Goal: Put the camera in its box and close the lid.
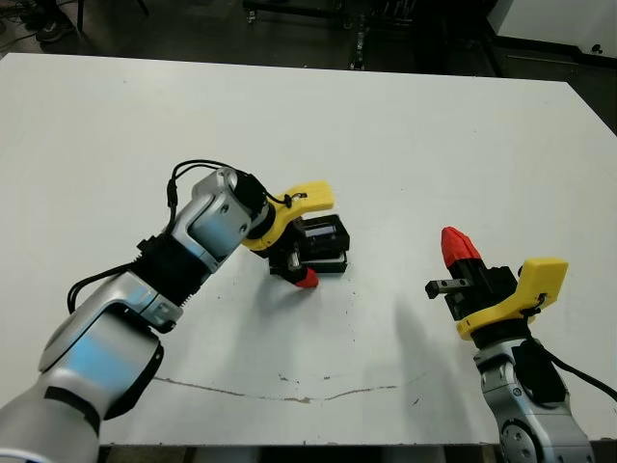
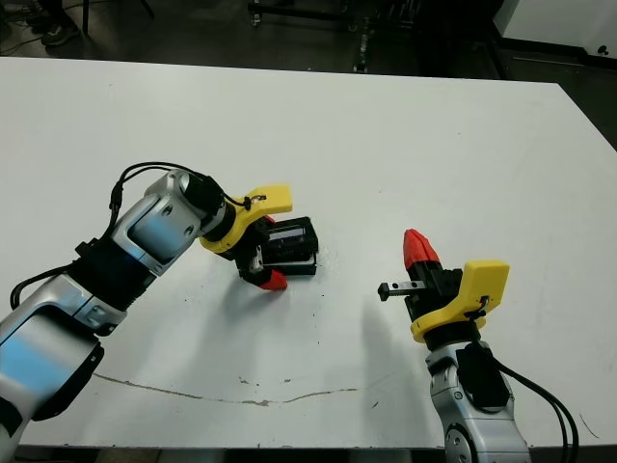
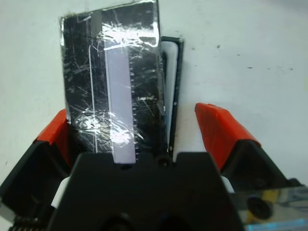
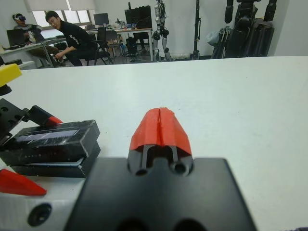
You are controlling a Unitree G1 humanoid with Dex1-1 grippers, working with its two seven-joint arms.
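Note:
The black box [image 3: 175,72] stands at mid-table, a strip of its white lining showing along one side. The lid [image 3: 115,72], black with a shiny scratched panel, lies on top of it, shifted a little sideways and not flush. The camera is hidden. My left gripper [image 3: 137,122] is open and straddles box and lid, one red finger [image 3: 55,132] close against the lid and the other standing apart from the box. My right gripper [image 1: 455,241] is shut on nothing, held above the table's front right, well to the right of the box [image 1: 323,246].
A thin dark scuff line [image 1: 289,391] runs along the table near the front edge. Beyond the far edge, people [image 4: 72,36] sit at desks, and robot stands [image 4: 161,19] are lined up behind.

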